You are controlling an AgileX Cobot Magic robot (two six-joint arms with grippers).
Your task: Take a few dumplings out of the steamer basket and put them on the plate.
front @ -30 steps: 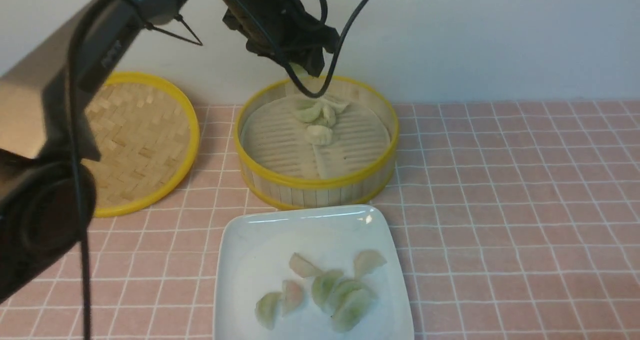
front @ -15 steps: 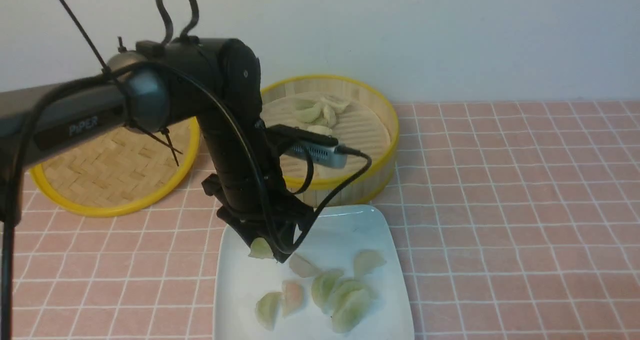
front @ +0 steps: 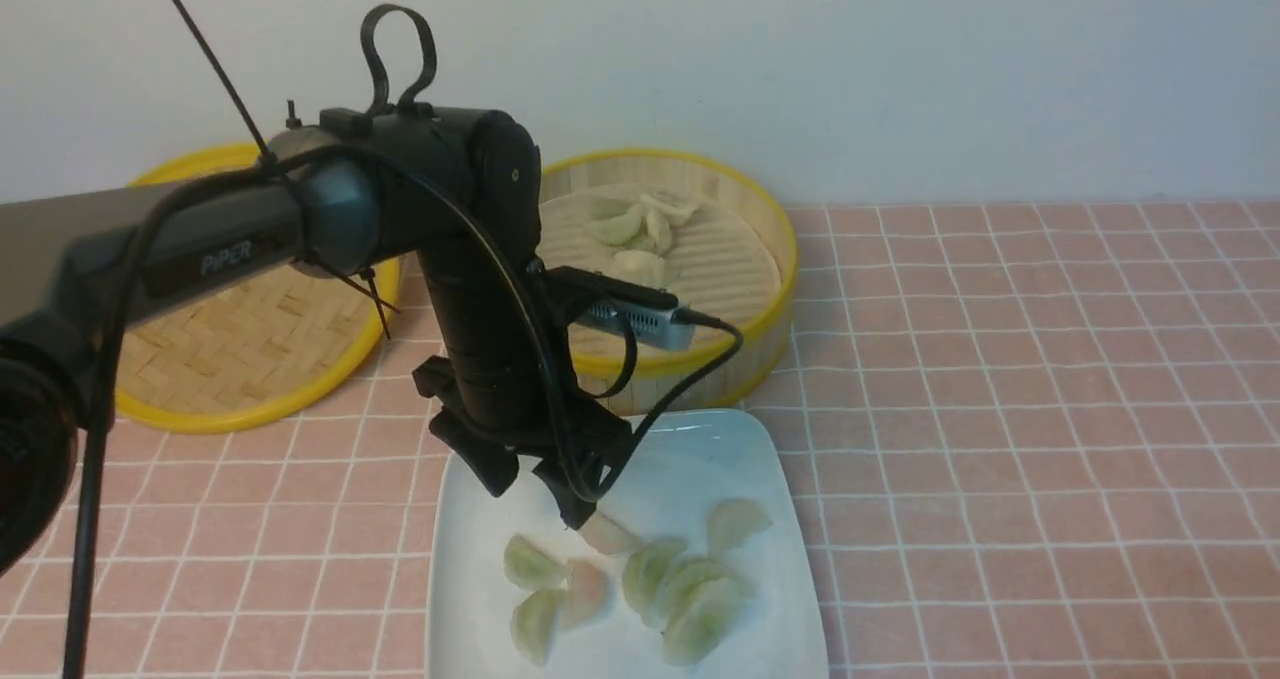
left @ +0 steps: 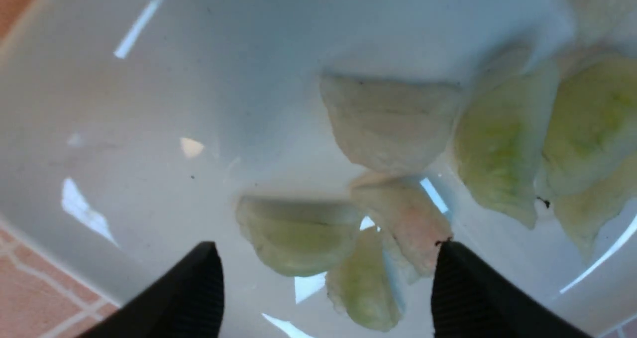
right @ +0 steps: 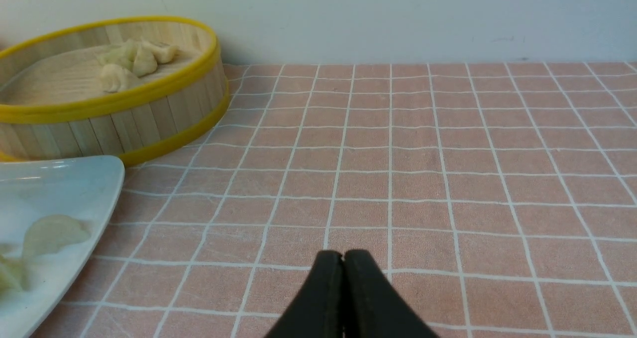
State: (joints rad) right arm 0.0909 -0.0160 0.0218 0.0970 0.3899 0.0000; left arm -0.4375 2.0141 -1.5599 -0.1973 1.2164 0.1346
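My left gripper (front: 540,499) hangs open just above the white square plate (front: 690,439), empty. A pale green dumpling (front: 530,563) lies on the plate right below it, and shows between the spread fingers in the left wrist view (left: 298,236). Several more dumplings (front: 685,584) lie beside it on the plate. The round bamboo steamer basket (front: 740,349) stands behind the plate, with a few dumplings (front: 635,229) at its back. My right gripper (right: 342,258) is shut and empty, low over the tablecloth to the right of the plate. It is out of the front view.
The shallow woven bamboo lid (front: 250,359) with a yellow rim lies to the left of the basket, partly behind my left arm. A pink checked tablecloth (front: 1000,409) covers the table. A white wall stands close behind the basket.
My left arm came from over the basket down to the plate with a green dumpling. The gripper has opened and the dumpling now lies on the plate.
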